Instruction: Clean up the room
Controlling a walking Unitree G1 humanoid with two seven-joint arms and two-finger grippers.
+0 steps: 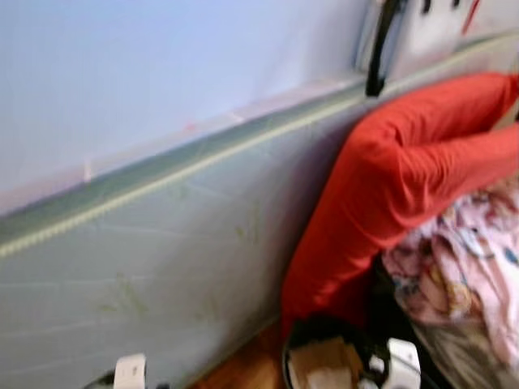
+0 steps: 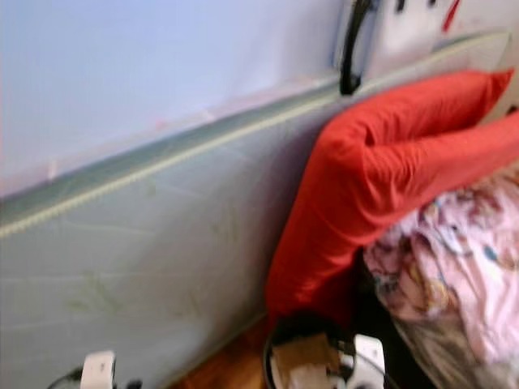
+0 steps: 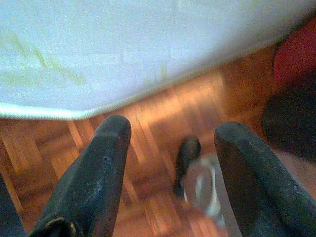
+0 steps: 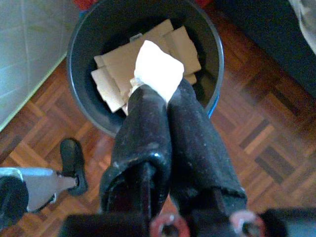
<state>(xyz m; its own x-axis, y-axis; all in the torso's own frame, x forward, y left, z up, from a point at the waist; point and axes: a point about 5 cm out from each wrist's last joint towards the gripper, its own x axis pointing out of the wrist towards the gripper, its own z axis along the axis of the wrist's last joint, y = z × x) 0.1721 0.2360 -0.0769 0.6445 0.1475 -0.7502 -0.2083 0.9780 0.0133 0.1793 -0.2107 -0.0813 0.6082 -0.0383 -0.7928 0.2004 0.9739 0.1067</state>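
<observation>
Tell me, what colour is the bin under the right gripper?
Black bin, with brown cardboard inside; the right wrist view shows it best.

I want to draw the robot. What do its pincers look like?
Each pincer has two long, thick black fingers with rounded tips and a rough, scuffed, slightly dusty surface. On the left pincer they look dark grey in the light. The right pincer has shiny black finger bases and small reddish round parts near the wrist. White blocky parts sit on the arms.

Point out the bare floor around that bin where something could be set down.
Bare parquet floor lies beside the black bin, and a strip runs along the pale mattress. The bin holds cardboard; the right gripper pinches a white tissue above it. Crowded: red cushion and floral bedding.
</observation>
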